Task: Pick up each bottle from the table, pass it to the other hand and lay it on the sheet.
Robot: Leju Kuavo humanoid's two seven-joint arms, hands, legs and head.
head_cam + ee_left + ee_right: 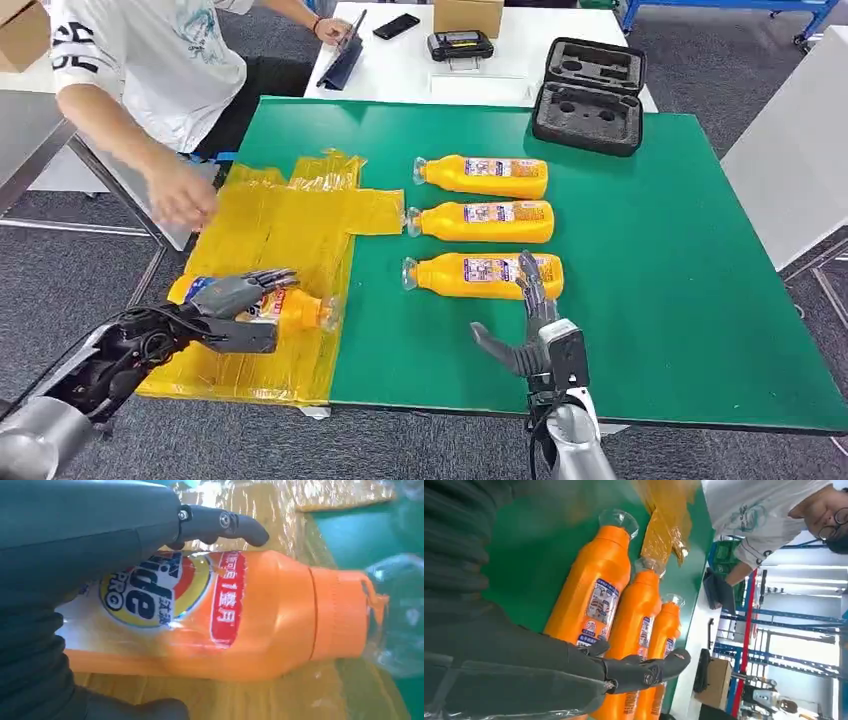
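A: Which step is pictured?
B: A bottle (255, 305) has been released by the left hand (232, 297) on the sheet (290, 215), near left.
A: And the right hand (530, 335)?
B: Spread, empty, by the nearest bottle (485, 275) on the bench (680, 280).

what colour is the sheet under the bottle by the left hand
Yellow, glossy and crinkled sheet; clearest in the head view.

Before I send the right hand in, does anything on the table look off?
The yellow sheet is crumpled, with an edge hanging past the table's near-left side, and a person's hand hovers over it. Otherwise fine: three bottles lie in a neat row, unspilled; a fourth lies on the sheet, the left hand open around it.
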